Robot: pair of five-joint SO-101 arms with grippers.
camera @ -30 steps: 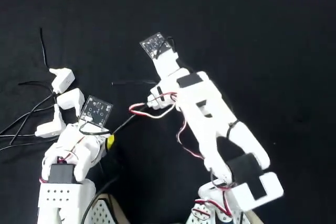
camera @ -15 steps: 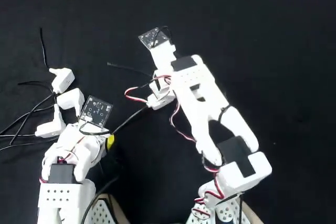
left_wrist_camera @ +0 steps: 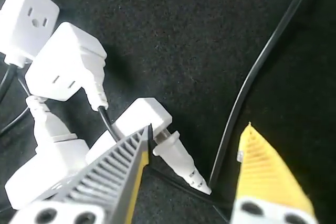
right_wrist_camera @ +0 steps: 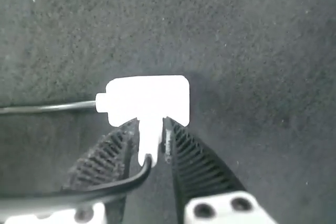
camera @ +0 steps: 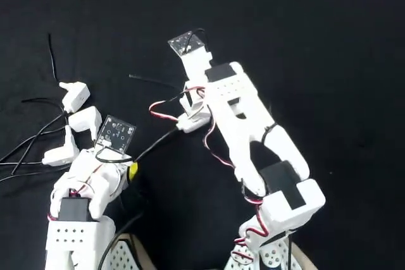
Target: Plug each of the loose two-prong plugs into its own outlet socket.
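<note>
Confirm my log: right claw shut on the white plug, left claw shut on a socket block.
Not quite. The left wrist view shows the left claw open, gripping nothing, by the socket blocks. The right claw is shut on the white plug.

We see a black cloth (right_wrist_camera: 252,35), matt and finely fuzzy like felt. On it the plug (right_wrist_camera: 149,95) looks like smooth white plastic with a bright sheen. The cable (right_wrist_camera: 47,107) leaving the plug has a sleek black sheath. Against the plug, the fingers (right_wrist_camera: 191,156) of the right gripper (right_wrist_camera: 151,127) are dark ribbed plastic. The outlet sockets (left_wrist_camera: 63,66) are smooth white plastic, and the left gripper (left_wrist_camera: 198,128) shows ribbed yellow plastic.
</note>
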